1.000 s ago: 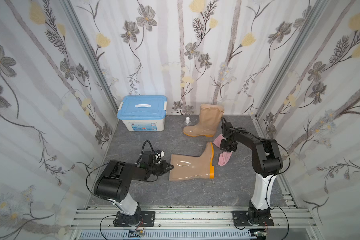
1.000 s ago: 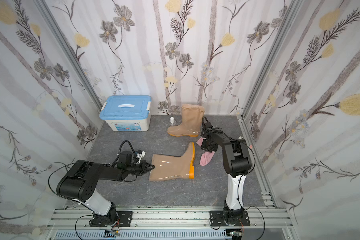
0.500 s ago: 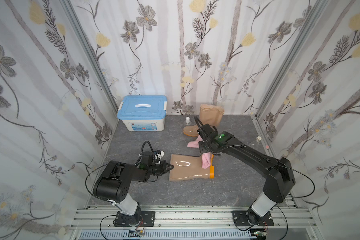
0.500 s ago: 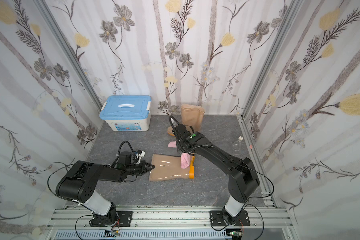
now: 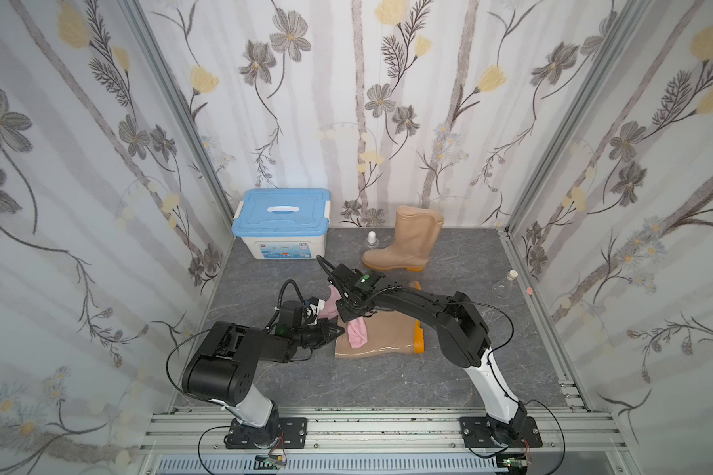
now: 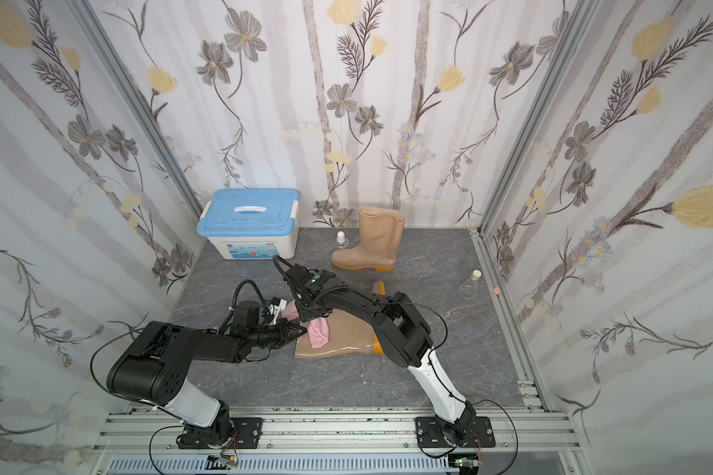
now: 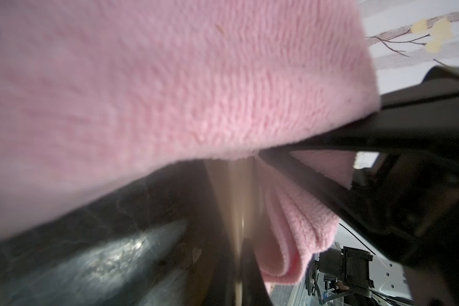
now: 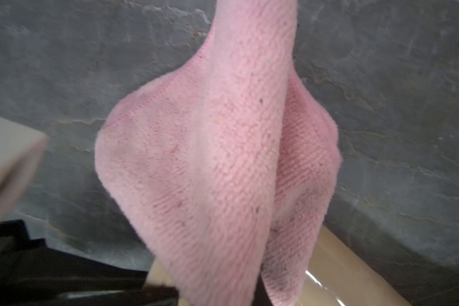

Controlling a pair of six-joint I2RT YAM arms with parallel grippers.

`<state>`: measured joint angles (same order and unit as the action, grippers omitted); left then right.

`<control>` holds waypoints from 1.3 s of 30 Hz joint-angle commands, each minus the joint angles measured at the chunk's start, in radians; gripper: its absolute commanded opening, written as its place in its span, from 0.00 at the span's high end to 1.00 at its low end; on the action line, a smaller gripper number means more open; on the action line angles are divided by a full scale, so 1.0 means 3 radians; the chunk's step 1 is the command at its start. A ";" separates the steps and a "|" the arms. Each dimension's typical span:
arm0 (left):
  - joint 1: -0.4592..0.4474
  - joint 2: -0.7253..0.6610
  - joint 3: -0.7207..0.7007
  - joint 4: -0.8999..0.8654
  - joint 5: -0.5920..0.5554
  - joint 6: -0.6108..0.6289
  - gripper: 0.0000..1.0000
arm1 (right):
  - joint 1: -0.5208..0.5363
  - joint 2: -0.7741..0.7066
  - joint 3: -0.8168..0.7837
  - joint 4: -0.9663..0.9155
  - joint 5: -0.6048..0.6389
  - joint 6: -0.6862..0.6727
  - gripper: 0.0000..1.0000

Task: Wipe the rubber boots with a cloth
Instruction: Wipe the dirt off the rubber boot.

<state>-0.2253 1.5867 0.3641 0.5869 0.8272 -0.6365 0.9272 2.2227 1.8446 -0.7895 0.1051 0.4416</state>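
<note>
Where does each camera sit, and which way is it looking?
Both top views: high in front, looking down on the table, left arm, right arm.
Left wrist: on the left arm, facing cloth and the lying boot; right gripper shows.
Right wrist: on the right arm, facing the hanging cloth; left arm's black part shows.
Shared: all show the cloth.

Glossy tan rubber boots with orange soles, an upright boot [image 5: 408, 242] and a lying boot [image 5: 383, 335], plus a small pink terry cloth [image 5: 357, 333].
The upright boot [image 6: 371, 242] stands at the back with its shaft open upward. The lying boot [image 6: 346, 337] rests on its side nearer the front, its sole turned away from the cloth. The pink terry cloth [image 8: 210, 159] hangs bunched in soft folds and touches the lying boot's shaft near its open end. Dark smudges mark one hanging corner.
</note>
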 commanded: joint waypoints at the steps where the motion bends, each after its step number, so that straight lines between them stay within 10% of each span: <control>1: 0.0006 -0.0027 -0.0007 0.0139 0.0003 -0.0021 1.00 | -0.0136 -0.0395 -0.0463 -0.0444 0.0508 0.0096 1.00; 11: -0.0003 -0.0007 -0.0001 0.0134 -0.0006 -0.0030 1.00 | -0.0617 -0.1486 -0.1484 -0.1204 0.2014 0.0284 1.00; 28: -0.0152 -0.0358 -0.0090 -0.0137 -0.0201 0.0082 1.00 | 0.0328 -0.0256 -0.0426 0.0469 -0.0267 0.0276 1.00; 39: -0.0179 -0.0446 -0.0112 -0.0218 -0.0301 0.0117 1.00 | 0.0215 -0.1004 -0.1559 -0.0326 0.1047 0.0331 1.00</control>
<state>-0.2771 1.4532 0.3279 0.4953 0.7498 -0.6197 1.0027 1.9831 1.4376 -0.7212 0.2165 0.5232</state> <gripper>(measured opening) 0.070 0.082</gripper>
